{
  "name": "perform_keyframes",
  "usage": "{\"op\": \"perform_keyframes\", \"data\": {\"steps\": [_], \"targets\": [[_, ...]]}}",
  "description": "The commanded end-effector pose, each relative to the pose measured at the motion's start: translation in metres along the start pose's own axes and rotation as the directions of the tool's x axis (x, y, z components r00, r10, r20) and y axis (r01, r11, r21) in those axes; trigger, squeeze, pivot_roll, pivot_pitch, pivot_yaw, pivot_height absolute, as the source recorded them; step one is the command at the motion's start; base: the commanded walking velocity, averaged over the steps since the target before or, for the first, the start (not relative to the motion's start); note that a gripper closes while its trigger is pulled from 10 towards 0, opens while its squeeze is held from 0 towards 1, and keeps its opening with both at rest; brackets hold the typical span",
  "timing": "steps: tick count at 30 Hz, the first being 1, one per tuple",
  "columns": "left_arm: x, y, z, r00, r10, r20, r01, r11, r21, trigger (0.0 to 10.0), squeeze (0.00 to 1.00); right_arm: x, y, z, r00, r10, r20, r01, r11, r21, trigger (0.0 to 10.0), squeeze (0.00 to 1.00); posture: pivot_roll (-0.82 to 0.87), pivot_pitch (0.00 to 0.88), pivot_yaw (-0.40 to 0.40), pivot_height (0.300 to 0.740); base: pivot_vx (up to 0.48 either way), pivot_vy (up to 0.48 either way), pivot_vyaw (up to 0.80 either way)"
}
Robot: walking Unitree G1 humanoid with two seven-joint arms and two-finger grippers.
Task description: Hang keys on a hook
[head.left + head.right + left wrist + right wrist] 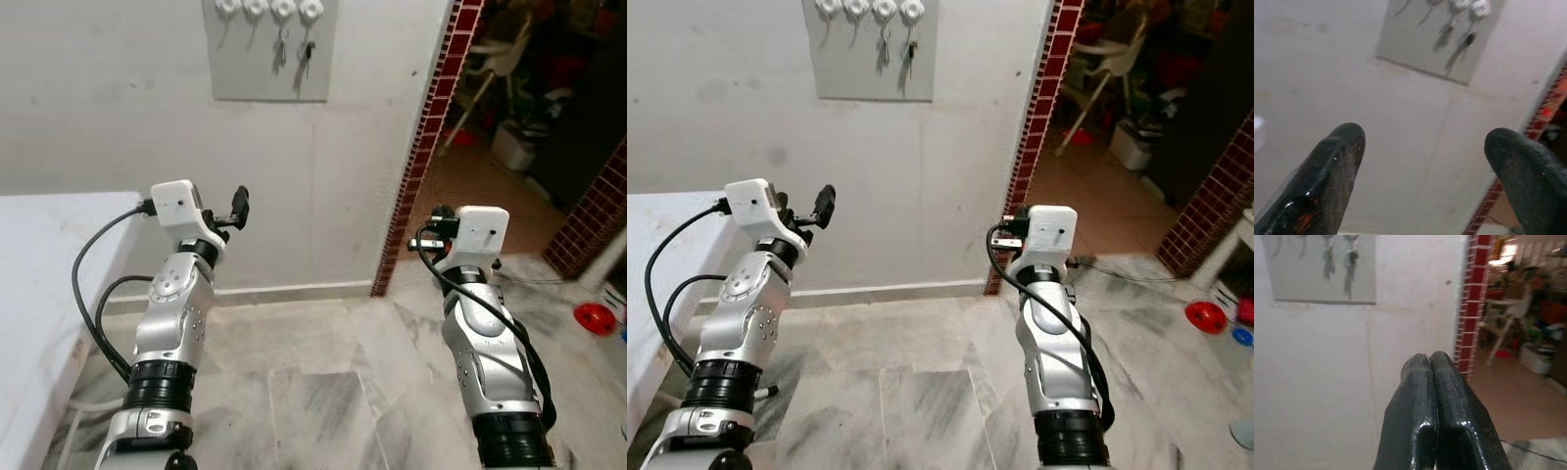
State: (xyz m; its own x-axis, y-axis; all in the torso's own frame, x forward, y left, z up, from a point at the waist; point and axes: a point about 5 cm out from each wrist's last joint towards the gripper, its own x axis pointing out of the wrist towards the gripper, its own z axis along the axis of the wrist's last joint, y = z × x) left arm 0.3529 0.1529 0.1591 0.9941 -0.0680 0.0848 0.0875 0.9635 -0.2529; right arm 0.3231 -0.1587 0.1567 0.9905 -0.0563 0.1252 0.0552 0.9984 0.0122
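Note:
A grey board point(272, 59) hangs high on the white wall, with a row of white hooks point(269, 8) along its top. Two bunches of keys point(280, 51) point(308, 54) dangle from the hooks on the right side of the row. My left gripper point(235, 209) is raised below the board and points about level at the wall. In the left wrist view its fingers point(1337, 161) stand wide open and empty, with the keys point(1464, 44) above them. My right gripper point(1429, 360) is shut with nothing between its fingers. It is aimed at the wall to the right of the board point(1317, 269).
A white surface point(39, 255) juts in at the left beside my left arm. A red brick pillar point(431, 137) borders a doorway on the right into a cluttered room with a white chair point(490, 78). A red object point(594, 316) lies on the marble floor.

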Motion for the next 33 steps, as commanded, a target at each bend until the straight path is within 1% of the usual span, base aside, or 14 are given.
{"op": "perform_keyframes", "data": {"steps": [1, 5, 7, 10, 13, 16, 18, 20, 22, 23, 25, 28, 30, 33], "targets": [[0.002, -0.003, 0.003, 1.0, -0.015, 0.008, 0.014, 1.0, 0.011, 10.0, 0.0, 0.002, 0.0, 0.001, 1.0, -0.01, -0.006, 0.01, 1.0, 0.01, 10.0, 0.0, -0.05, 0.0, -0.045, 0.74, 0.0, 0.0, 0.0], [0.001, -0.002, 0.004, 1.0, -0.016, 0.014, 0.016, 1.0, 0.004, 10.0, 0.0, 0.002, 0.001, 0.002, 1.0, -0.003, 0.0, 0.003, 1.0, 0.0, 10.0, 0.0, -0.05, 0.0, -0.047, 0.74, 0.0, 0.0, 0.0], [0.001, -0.001, 0.004, 1.0, -0.015, 0.012, 0.015, 1.0, -0.001, 10.0, 0.0, 0.001, 0.001, 0.002, 1.0, 0.002, -0.003, -0.002, 1.0, 0.01, 10.0, 0.0, -0.05, 0.0, -0.047, 0.74, 0.0, 0.0, 0.0], [0.001, 0.001, 0.003, 1.0, -0.005, 0.013, 0.005, 0.999, -0.044, 10.0, 0.0, 0.001, 0.002, 0.002, 1.0, 0.0, -0.01, 0.0, 1.0, 0.018, 10.0, 0.0, -0.05, 0.0, -0.05, 0.74, 0.0, 0.0, 0.0], [0.0, 0.0, 0.005, 1.0, -0.003, 0.024, 0.004, 1.0, -0.023, 10.0, 0.0, 0.001, 0.001, 0.002, 1.0, -0.005, -0.013, 0.005, 1.0, 0.013, 10.0, 0.0, -0.05, 0.0, -0.053, 0.74, 0.0, 0.0, 0.0], [0.0, -0.001, 0.004, 1.0, -0.01, 0.022, 0.011, 1.0, -0.023, 10.0, 0.0, 0.001, 0.001, 0.002, 1.0, -0.005, -0.017, 0.005, 1.0, 0.011, 10.0, 0.0, -0.05, 0.0, -0.054, 0.74, 0.0, 0.0, 0.0], [0.001, 0.0, 0.002, 1.0, -0.003, 0.003, 0.004, 1.0, -0.031, 10.0, 0.0, 0.001, 0.001, 0.001, 0.999, -0.014, -0.045, 0.016, 0.999, 0.034, 10.0, 0.0, -0.05, 0.0, -0.054, 0.74, 0.0, 0.0, 0.0], [0.001, 0.001, 0.003, 1.0, 0.0, 0.002, 0.0, 0.999, -0.037, 10.0, 0.0, 0.001, 0.001, 0.001, 0.999, -0.007, -0.054, 0.009, 0.999, 0.039, 10.0, 0.0, -0.05, 0.0, -0.054, 0.74, 0.0, 0.0, 0.0], [0.001, 0.002, 0.002, 1.0, 0.002, -0.003, -0.002, 0.999, -0.041, 10.0, 0.0, 0.001, 0.004, 0.004, 0.999, 0.029, -0.021, -0.029, 0.999, 0.026, 10.0, 0.0, -0.05, 0.0, -0.054, 0.74, 0.0, 0.0, 0.0], [0.001, 0.002, 0.002, 1.0, 0.002, -0.003, -0.002, 0.999, -0.041, 10.0, 0.0, 0.001, 0.004, 0.004, 0.999, 0.029, -0.021, -0.029, 0.999, 0.026, 10.0, 0.0, -0.05, 0.0, -0.054, 0.74, 0.0, 0.0, 0.0], [0.001, 0.002, 0.003, 1.0, -0.005, -0.003, 0.005, 0.999, -0.037, 10.0, 0.0, -0.001, 0.008, 0.006, 0.996, 0.09, 0.005, -0.09, 0.995, 0.045, 10.0, 0.0, -0.05, 0.0, -0.054, 0.74, 0.0, 0.0, 0.0], [0.001, 0.002, 0.004, 1.0, -0.007, 0.001, 0.007, 0.999, -0.04, 10.0, 0.0, -0.002, 0.007, 0.007, 0.996, 0.085, 0.013, -0.086, 0.996, 0.019, 10.0, 0.0, -0.05, 0.0, -0.053, 0.74, 0.085, 0.0, 0.0], [0.001, 0.002, 0.005, 1.0, -0.015, 0.005, 0.016, 0.999, -0.039, 10.0, 0.0, -0.004, 0.01, 0.01, 0.993, 0.115, 0.039, -0.116, 0.993, 0.026, 10.0, 0.0, -0.05, 0.0, -0.051, 0.74, 0.276, 0.0, 0.0], [0.001, 0.002, 0.006, 1.0, -0.019, 0.005, 0.019, 0.999, -0.039, 10.0, 0.0, -0.005, 0.012, 0.014, 0.989, 0.132, 0.068, -0.134, 0.99, 0.036, 10.0, 0.0, -0.05, 0.0, -0.049, 0.74, 0.303, 0.0, 0.0]]}}
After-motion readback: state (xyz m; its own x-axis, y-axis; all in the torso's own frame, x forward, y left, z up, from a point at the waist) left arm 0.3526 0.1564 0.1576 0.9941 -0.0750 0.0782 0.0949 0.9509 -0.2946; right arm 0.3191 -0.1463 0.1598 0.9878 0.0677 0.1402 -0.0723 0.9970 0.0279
